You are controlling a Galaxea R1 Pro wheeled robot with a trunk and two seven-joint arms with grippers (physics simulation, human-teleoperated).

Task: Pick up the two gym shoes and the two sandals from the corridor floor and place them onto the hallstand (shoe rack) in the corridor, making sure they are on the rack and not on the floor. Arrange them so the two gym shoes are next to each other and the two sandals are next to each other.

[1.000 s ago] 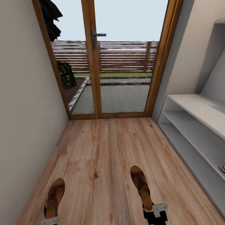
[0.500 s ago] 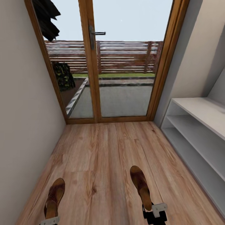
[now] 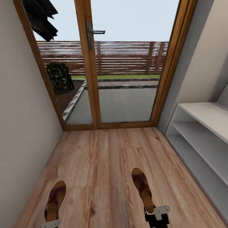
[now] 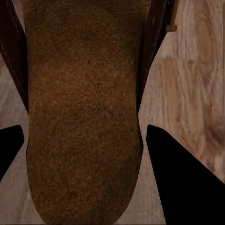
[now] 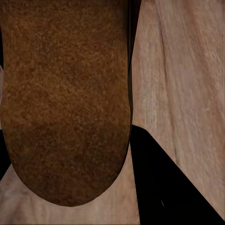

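Observation:
I hold one brown sandal in each hand above the corridor floor [image 3: 101,158]. In the head view the left sandal [image 3: 55,197] sticks forward from my left gripper [image 3: 50,224], which is shut on its heel end. The right sandal [image 3: 142,186] sticks forward from my right gripper [image 3: 155,213], also shut on it. The left wrist view has the tan footbed [image 4: 84,117] between black fingers [image 4: 183,183]. In the right wrist view the other footbed [image 5: 65,103] lies beside a finger [image 5: 168,187]. The pale hallstand [image 3: 205,115] stands at the right, its shelves bare here. The gym shoes are out of view.
A glazed double door in a wooden frame [image 3: 92,95] with a lever handle [image 3: 93,32] closes the corridor ahead. A plain wall [image 3: 19,126] runs close on the left. Another wall [image 3: 202,63] rises above the hallstand on the right.
The whole picture has shifted: the door now sits lower and further left, and the hallstand further right, so the camera has moved. Both sandals stay held in the same spots in the picture.

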